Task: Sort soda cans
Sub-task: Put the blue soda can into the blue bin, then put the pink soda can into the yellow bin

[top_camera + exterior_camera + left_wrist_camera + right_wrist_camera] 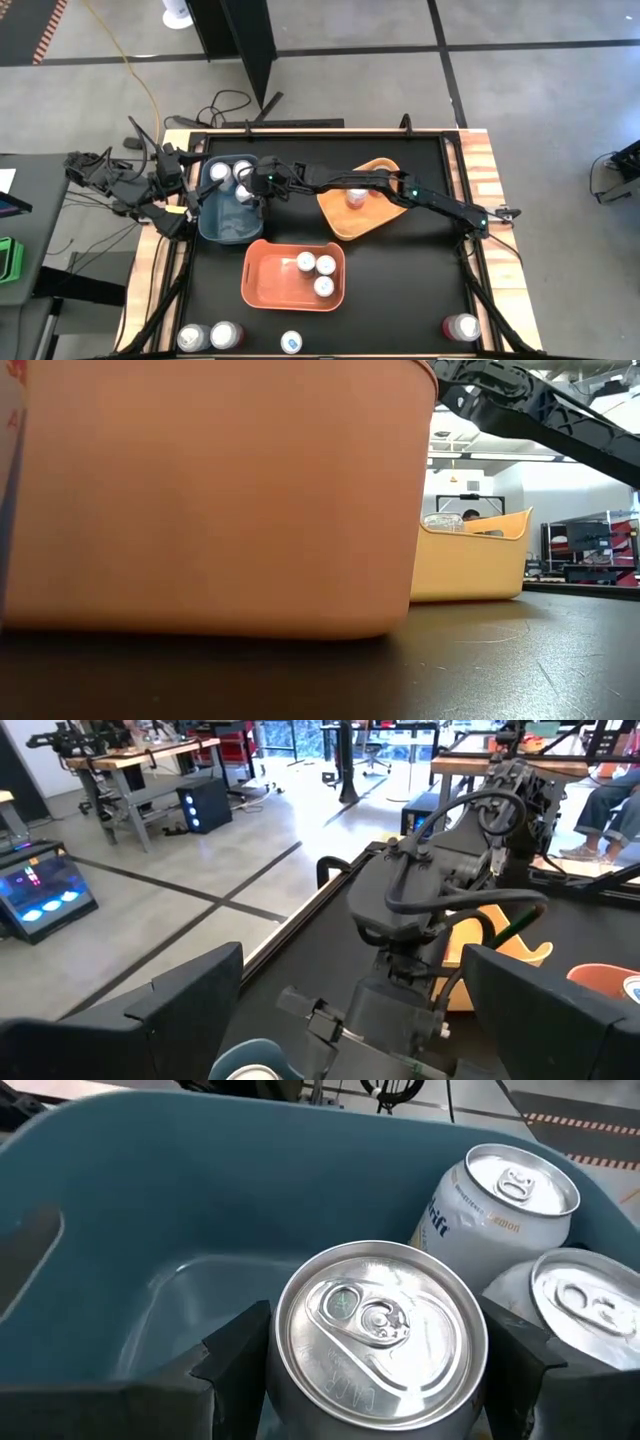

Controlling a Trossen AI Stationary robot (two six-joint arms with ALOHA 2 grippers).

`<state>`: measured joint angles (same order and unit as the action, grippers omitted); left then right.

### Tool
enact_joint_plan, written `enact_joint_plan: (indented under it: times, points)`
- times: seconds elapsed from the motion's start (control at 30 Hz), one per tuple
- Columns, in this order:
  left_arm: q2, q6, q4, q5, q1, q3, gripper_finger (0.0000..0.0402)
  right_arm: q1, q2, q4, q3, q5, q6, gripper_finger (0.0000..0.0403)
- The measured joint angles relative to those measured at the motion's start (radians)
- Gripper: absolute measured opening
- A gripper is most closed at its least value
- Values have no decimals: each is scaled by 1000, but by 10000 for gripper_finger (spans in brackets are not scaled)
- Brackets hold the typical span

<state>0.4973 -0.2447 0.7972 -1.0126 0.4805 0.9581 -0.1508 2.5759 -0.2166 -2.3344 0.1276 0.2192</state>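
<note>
My right gripper (254, 190) reaches across the table into the blue bin (222, 222) and is shut on a silver-topped soda can (378, 1330). Two more silver-white cans (505, 1205) (585, 1305) stand beside it in the bin. My left gripper (365, 1010) is open and empty at the blue bin's left rim (198, 200), facing the right arm's wrist (430, 890). The yellow bin (385, 215) holds one pink can (355, 197). The orange bin (270, 280) holds three cans (318, 272). My right gripper pinches the can between its two fingers (235, 1355), one on each side of the can's body (290, 1400) just under the top rim. The fingers come from above, pointing down. The can is upright inside the blue bin; its base is hidden.
Loose cans stand along the table's near edge: two at the left (190, 337) (225, 335), one in the middle (290, 342), a pink one at the right (462, 326). In the low view the orange bin's wall (210, 490) fills most of the picture, with the yellow bin (475, 560) behind it.
</note>
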Motion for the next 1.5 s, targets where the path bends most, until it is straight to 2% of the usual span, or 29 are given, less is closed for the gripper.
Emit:
enact_joint_plan:
  times: [0.1, 0.3, 0.6, 0.93, 1.33, 1.5]
  points:
    - [0, -1, -1, 0, 0, 0, 368, -4, 0, -4, 0, 1, 0, 273]
    - [0, -2, -1, 7, 0, 0, 368, -8, 0, -8, 0, 1, -1, 307]
    - [0, -3, -1, 11, 0, 0, 368, -9, 0, -12, 0, 1, -23, 322]
    - [0, -2, -1, 17, 0, 0, 368, -15, -6, -10, -3, 1, -43, 372]
    - [0, -4, -1, 18, 0, 0, 368, 2, -10, -11, -21, -3, 31, 377]
    - [0, -5, -1, 19, 0, 0, 368, 10, -33, -10, -23, -35, 53, 378]
